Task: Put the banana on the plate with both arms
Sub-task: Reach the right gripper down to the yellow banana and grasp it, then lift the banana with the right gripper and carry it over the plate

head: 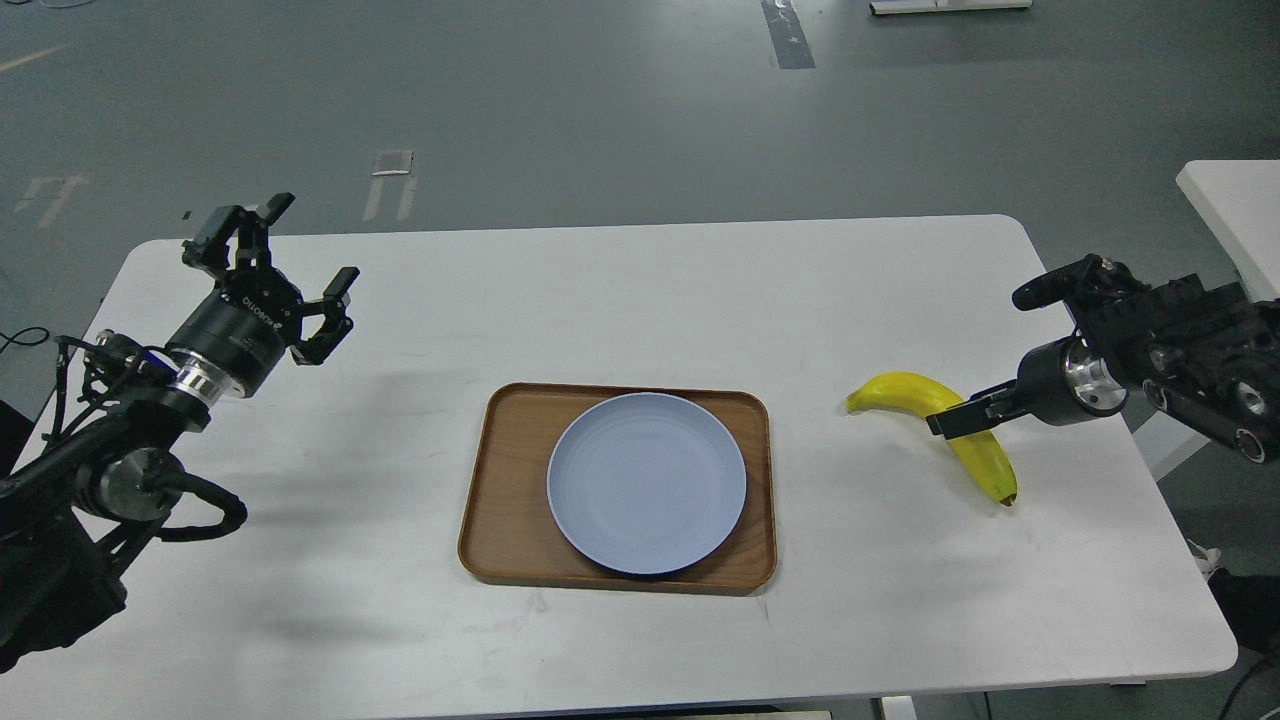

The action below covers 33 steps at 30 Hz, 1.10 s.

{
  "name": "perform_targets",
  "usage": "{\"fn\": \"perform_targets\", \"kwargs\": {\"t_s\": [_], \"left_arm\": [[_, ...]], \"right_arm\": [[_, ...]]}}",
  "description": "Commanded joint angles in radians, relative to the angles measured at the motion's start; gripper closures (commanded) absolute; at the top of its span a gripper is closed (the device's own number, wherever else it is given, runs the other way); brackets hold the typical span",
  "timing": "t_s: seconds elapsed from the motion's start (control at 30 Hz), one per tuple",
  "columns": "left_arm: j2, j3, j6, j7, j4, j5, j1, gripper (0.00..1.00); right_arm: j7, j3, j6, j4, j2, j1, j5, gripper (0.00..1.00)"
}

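The yellow banana [897, 392] lies on the white table [640, 300], to the right of the tray, its dark tip toward the front. The pale blue-grey plate [647, 483] sits empty on a brown wooden tray [508, 500] at the table's middle. My right gripper [948, 420] comes in from the right and sits over the banana's middle, in front of it; it is seen side-on, so its fingers cannot be told apart. My left gripper [302, 245] is open and empty, held above the table's far left, well away from the plate.
The table's right edge runs just under my right arm. A second white table [1232, 200] stands at the far right. Grey floor lies beyond the table's far edge.
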Motion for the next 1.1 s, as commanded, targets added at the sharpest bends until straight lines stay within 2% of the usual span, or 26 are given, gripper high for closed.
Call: {"fn": "perform_targets", "kwargs": {"t_s": [0.0,0.03,0.07,0.1,0.13,0.17,0.27,0.4,0.6,0.8,0.9,1.07], "left_arm": [[0.001,0.0,0.0,0.0,-0.001,0.001,0.0,0.02],[0.001,0.0,0.0,0.0,-0.001,-0.001,0.0,0.02],[0.002,0.0,0.0,0.0,-0.001,0.001,0.0,0.02],[0.002,0.0,0.0,0.0,-0.001,0.001,0.0,0.02],[0.002,0.0,0.0,0.0,0.0,0.001,0.0,0.02],[0.002,0.0,0.0,0.0,-0.001,0.001,0.0,0.02],[0.001,0.0,0.0,0.0,-0.001,0.001,0.0,0.02],[0.005,0.0,0.0,0.0,-0.001,0.001,0.0,0.02],[0.008,0.0,0.0,0.0,-0.001,0.001,0.0,0.02],[0.008,-0.001,0.0,0.0,-0.001,-0.001,-0.005,0.02],[0.005,-0.001,0.0,0.0,-0.001,-0.001,-0.006,0.02],[-0.001,-0.001,0.0,0.0,-0.001,0.001,-0.008,0.02]], "right_arm": [[0.0,0.0,-0.002,0.0,0.007,-0.003,0.002,0.11],[0.0,-0.002,-0.002,0.0,0.008,-0.003,0.002,0.2],[0.0,-0.002,-0.004,0.0,0.009,-0.003,0.002,0.38],[0.0,-0.002,-0.004,0.0,0.007,-0.001,0.002,0.49],[0.0,-0.003,-0.004,0.003,0.004,0.0,0.002,0.72],[0.0,-0.006,-0.002,0.003,0.002,0.0,0.002,0.82],[0.0,-0.046,-0.004,0.003,-0.001,0.006,0.002,0.94],[0.0,-0.051,-0.01,0.005,-0.002,0.008,0.002,1.0],[0.0,-0.049,-0.031,0.028,-0.021,0.052,0.003,1.0],[0.0,-0.043,-0.027,0.129,-0.039,0.181,0.011,1.0],[0.0,-0.043,-0.019,0.166,-0.01,0.245,0.014,1.0],[0.0,-0.055,0.024,0.183,0.119,0.273,0.044,0.99]]}}
